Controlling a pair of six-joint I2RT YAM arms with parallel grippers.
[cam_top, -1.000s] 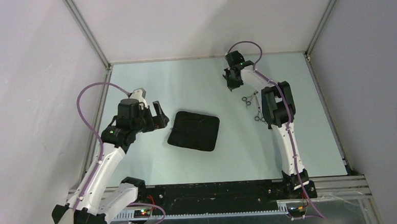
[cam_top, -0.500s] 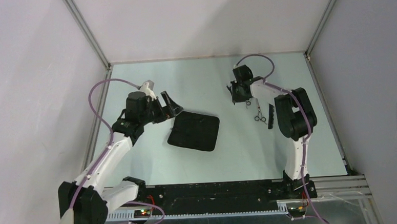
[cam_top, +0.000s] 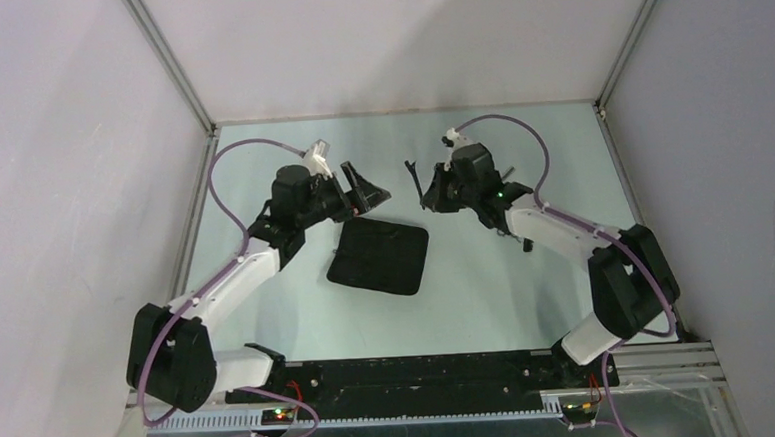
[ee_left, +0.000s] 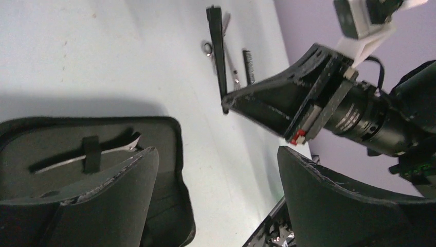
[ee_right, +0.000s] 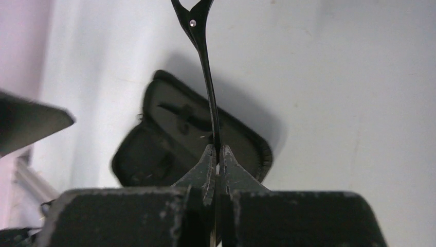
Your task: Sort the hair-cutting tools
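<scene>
My right gripper (cam_top: 425, 188) is shut on a thin black clip (cam_top: 413, 175) and holds it above the table, behind the black zip case (cam_top: 377, 256). In the right wrist view the clip (ee_right: 203, 56) sticks out straight from the closed gripper (ee_right: 217, 153), over the open case (ee_right: 175, 139). My left gripper (cam_top: 366, 188) is open and empty, just left of the clip, over the case's far edge. In the left wrist view the gripper (ee_left: 216, 154) faces the clip (ee_left: 218, 51). A silver scissors (ee_left: 208, 49) and the black comb (ee_left: 248, 66) lie on the table beyond.
The case (ee_left: 77, 149) lies open with an elastic strap and a slim silver item inside. The right arm (cam_top: 554, 225) lies across the scissors and comb area at the right. Metal frame posts stand at the back corners.
Both arms have swung towards the middle. The right gripper moved left with the clip, away from the scissors. The left gripper moved up and right, over the case's far edge.
</scene>
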